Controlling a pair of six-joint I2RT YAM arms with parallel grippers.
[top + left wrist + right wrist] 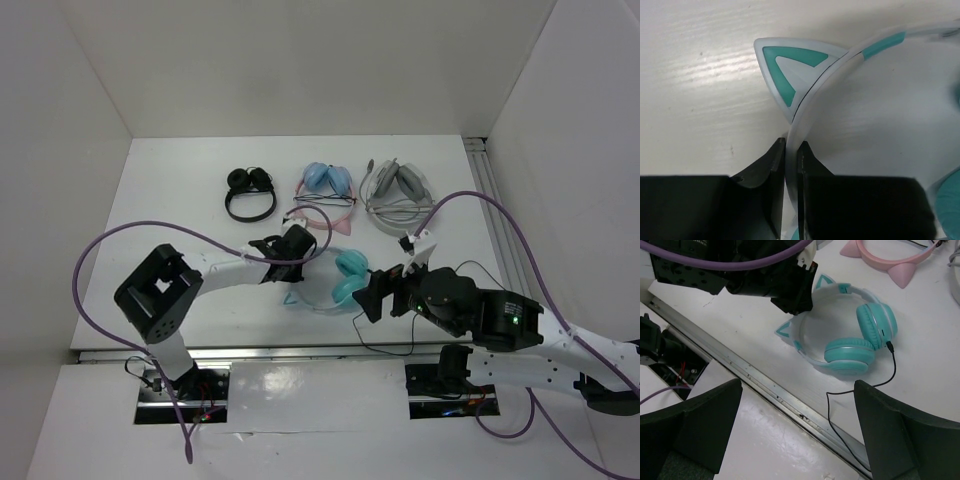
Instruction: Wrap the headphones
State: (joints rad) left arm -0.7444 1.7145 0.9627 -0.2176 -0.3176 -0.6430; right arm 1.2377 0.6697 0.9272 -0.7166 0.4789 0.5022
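Top view: your left gripper (290, 250) is down on the headphones (342, 280), holding the white band. The teal cups lie just right of it. The right gripper (375, 296) hovers well above the table and I can't see contact

Left wrist view: jaws are pinched together on the headband (840, 65), its thin edge between the pads, with a cat ear (785, 65) just ahead of the fingertips. It's a narrow hold. The band looks like light, springy, smooth plastic, so expect it to twist or slip under a sideways pull

Right wrist view: fingers (705, 425) are spread wide, nothing held. The headphones sit ahead, slightly right. The cable (894, 365) runs from the plug (888, 345) on a cup back under the gripper. It's thin and limp and likely to snag, so take it close to the plug and don't yank the jack
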